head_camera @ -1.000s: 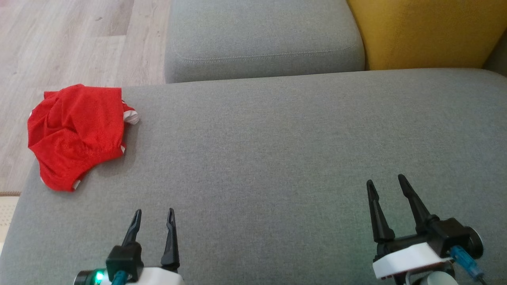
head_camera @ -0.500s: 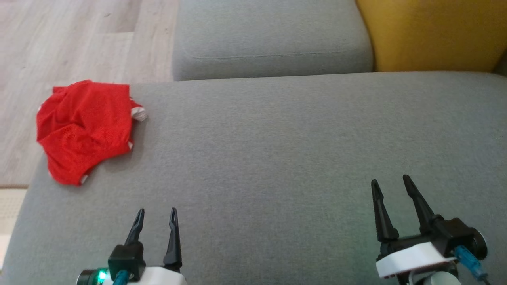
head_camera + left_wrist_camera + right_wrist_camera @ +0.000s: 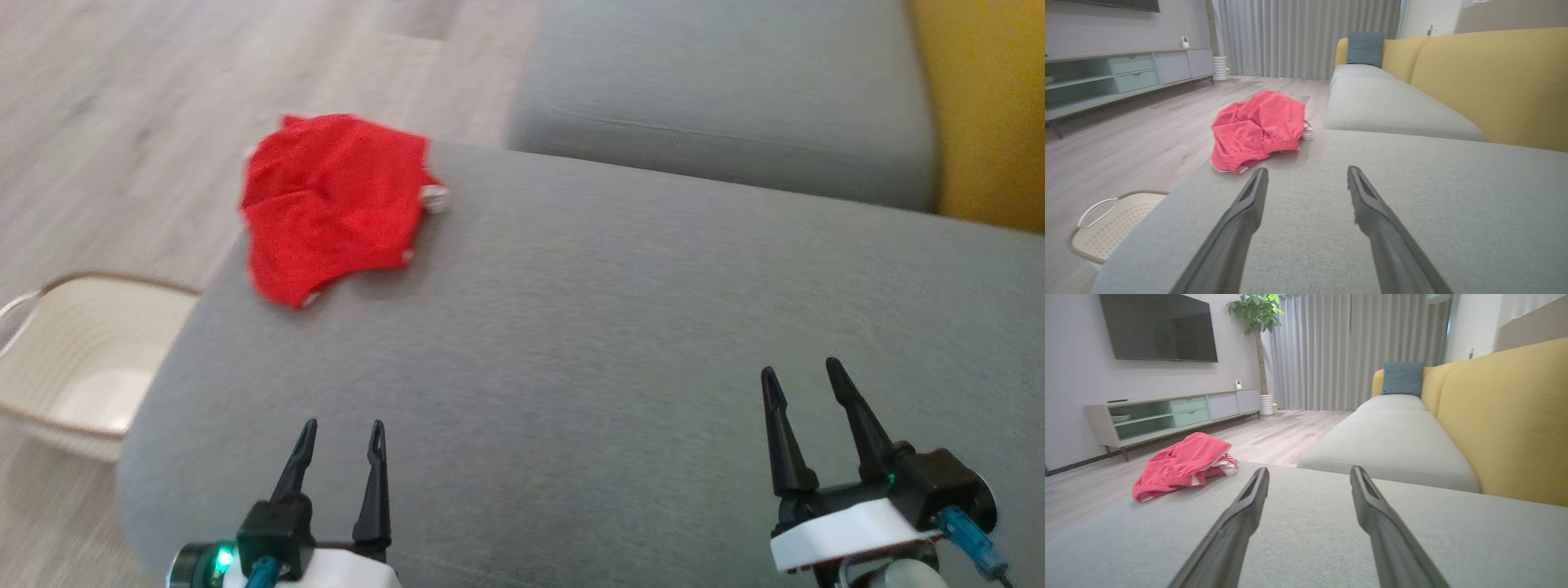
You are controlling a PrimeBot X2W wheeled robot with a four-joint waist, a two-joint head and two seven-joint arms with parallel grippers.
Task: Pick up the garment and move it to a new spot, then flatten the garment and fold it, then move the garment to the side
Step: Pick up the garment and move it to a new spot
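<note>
Fingers spread wide and empty on both arms: left fingers [image 3: 375, 490] and right fingers [image 3: 782, 441] hover over the grey sofa seat [image 3: 612, 327]. The crumpled red garment [image 3: 326, 204] lies at its far left corner, untouched. Pickup is not yet begun; the left arm probably must reach forward.

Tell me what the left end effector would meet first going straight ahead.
Probably the garment, near its right edge, after crossing bare cushion. The left end effector is open, and its height above the cushion is unclear.
</note>
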